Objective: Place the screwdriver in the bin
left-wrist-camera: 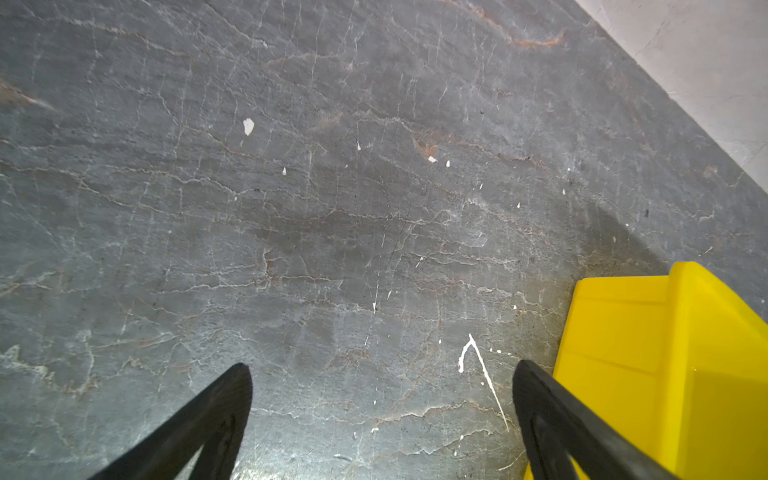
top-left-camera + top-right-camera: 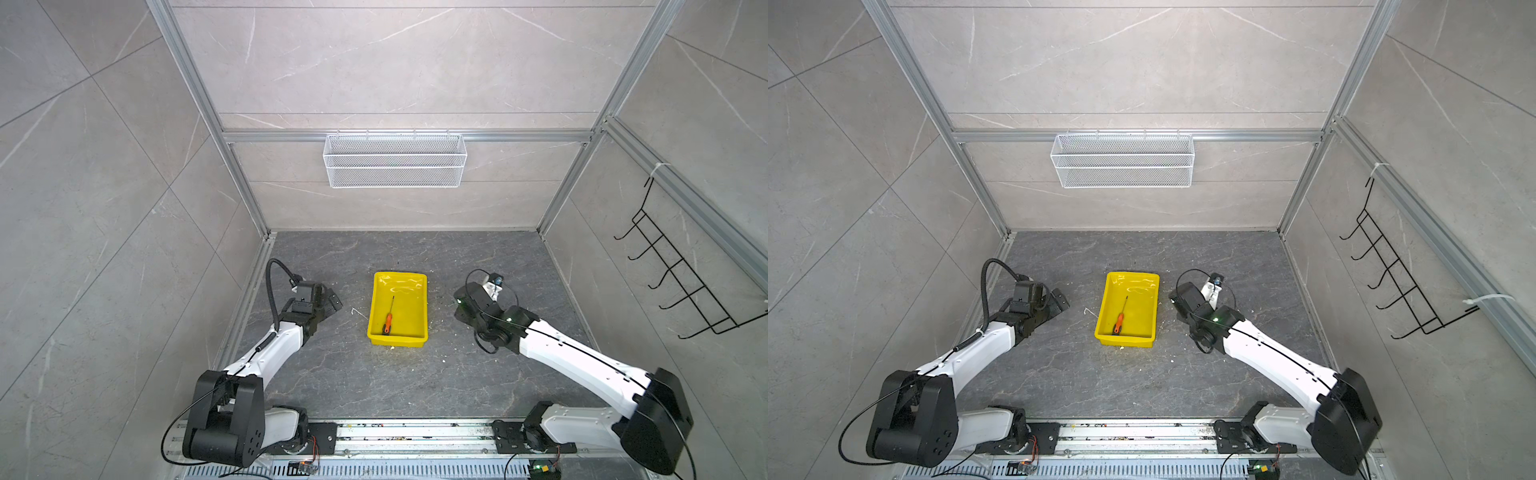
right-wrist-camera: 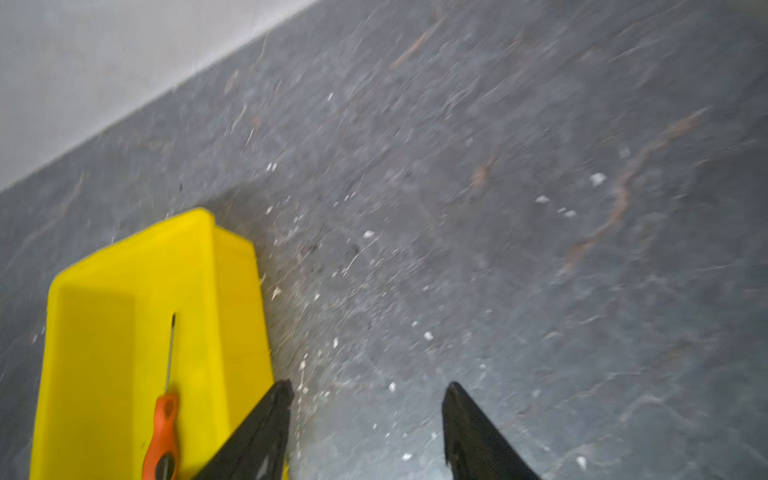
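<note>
Orange-handled screwdriver point(image 2: 388, 320) lies flat inside the yellow bin point(image 2: 397, 341). The right end effector point(image 3: 368, 388) hangs just beside the bin over the bare worktop point(image 3: 540, 291), jaws apart and empty. The left end effector point(image 1: 382, 370) is spread wide, empty too.

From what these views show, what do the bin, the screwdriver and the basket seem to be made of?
Bin: probably plastic, glossy yellow; light glints off its floor. Screwdriver: orange handle looks plastic, thin dark shaft likely metal. Basket: white see-through mesh, seemingly coated wire.
</note>
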Robot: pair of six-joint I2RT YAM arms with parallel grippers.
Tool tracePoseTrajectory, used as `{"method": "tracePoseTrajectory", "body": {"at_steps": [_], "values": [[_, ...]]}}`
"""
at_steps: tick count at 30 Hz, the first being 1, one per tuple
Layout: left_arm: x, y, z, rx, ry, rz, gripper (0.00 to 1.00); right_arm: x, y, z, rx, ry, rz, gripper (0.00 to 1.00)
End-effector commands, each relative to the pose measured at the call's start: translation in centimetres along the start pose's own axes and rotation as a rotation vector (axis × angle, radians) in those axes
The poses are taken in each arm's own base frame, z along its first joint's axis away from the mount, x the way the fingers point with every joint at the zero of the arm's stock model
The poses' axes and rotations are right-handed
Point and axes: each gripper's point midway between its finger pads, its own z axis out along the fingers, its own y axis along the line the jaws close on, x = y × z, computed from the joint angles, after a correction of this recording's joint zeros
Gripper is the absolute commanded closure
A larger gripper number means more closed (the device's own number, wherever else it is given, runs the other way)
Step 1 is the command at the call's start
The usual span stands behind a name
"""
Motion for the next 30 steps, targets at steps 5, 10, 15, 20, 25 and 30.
{"method": "tracePoseTrajectory", "body": {"at_steps": [5, 10, 15, 20, 25, 30], "values": [[-1.2, -0.3, -0.2, -0.004, -0.02, -0.022, 0.0, -5.9, -3.2, -3.0, 0.188, -0.276, -0.256, 0.24], [-1.1, -0.3, 0.0, -0.012, -0.008, -0.021, 0.0, -8.5, -0.6, 0.1, 0.166, -0.553, -0.545, 0.17], [-1.0, 0.2, -0.1, -0.037, -0.005, -0.009, 0.0, -8.0, -4.6, 5.7, 0.208, -0.527, -0.531, 0.2], [-1.0, 0.4, -0.3, -0.038, -0.009, -0.012, 0.0, -4.8, -6.4, 10.2, 0.148, -0.451, -0.498, 0.21], [-1.0, -0.7, -0.3, -0.003, 0.023, -0.013, 0.0, -5.2, -6.5, 12.4, 0.115, -0.45, -0.497, 0.24], [-1.2, -0.5, -0.4, -0.014, 0.019, -0.009, 0.0, -5.3, -8.3, 13.8, 0.109, -0.329, -0.412, 0.31]]}}
